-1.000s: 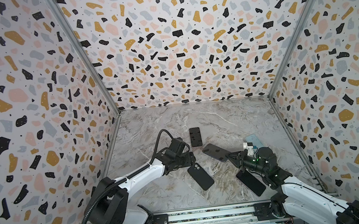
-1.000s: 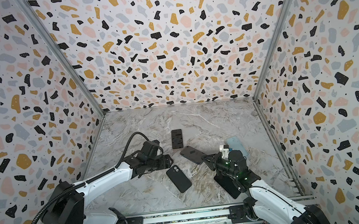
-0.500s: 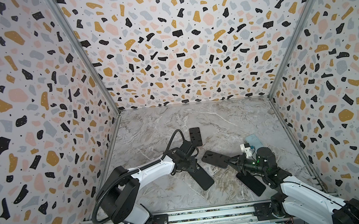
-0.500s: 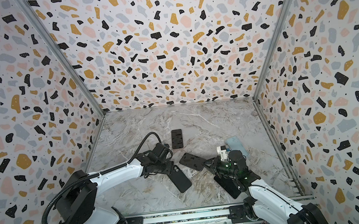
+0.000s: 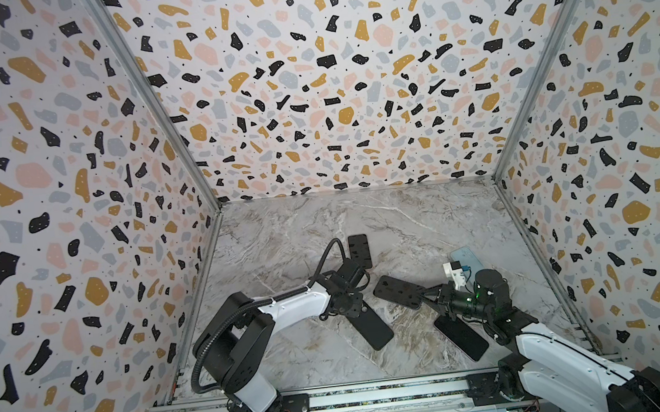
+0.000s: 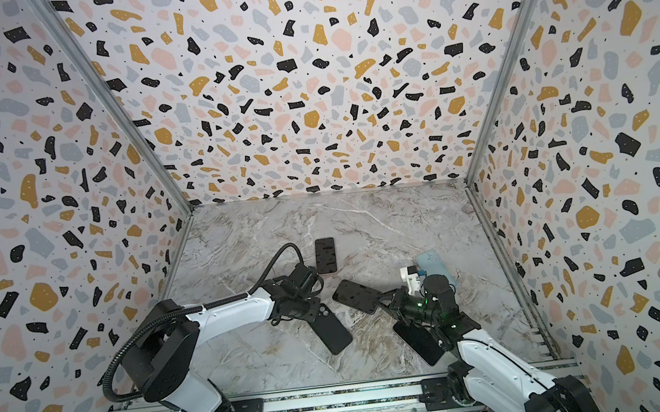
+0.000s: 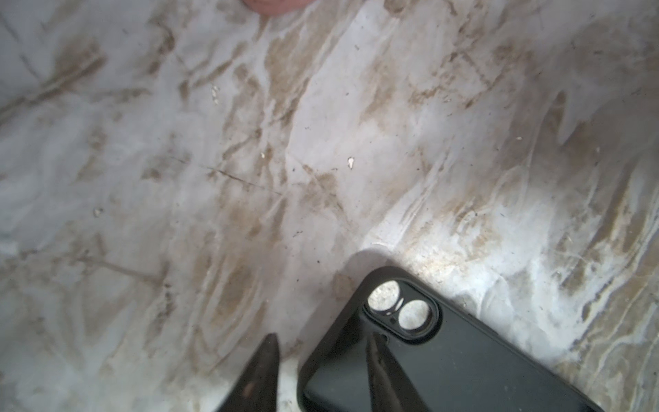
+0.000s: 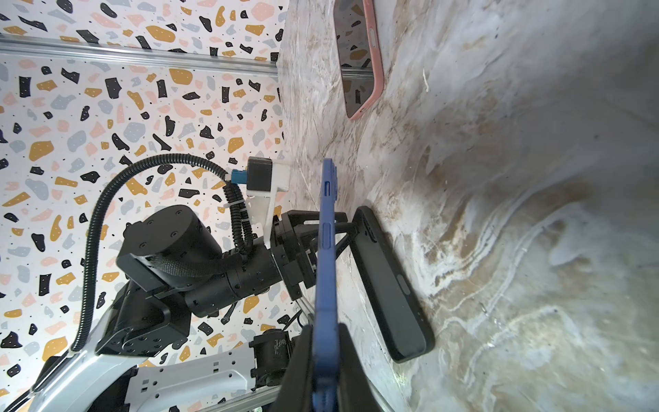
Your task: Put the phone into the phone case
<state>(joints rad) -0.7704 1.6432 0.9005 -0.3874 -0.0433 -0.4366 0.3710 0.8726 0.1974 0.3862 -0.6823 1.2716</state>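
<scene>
L gripper part-open astride black case rim; R gripper clamps blue phone.

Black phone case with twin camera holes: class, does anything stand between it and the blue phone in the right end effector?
Yes. The left end effector straddles the edge of the black phone case, one finger over it beside the holes. Otherwise only marble tabletop separates it from the blue phone.

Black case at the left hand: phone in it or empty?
Empty: in the left wrist view the marble table shows through both camera cut-outs of the black case.
</scene>
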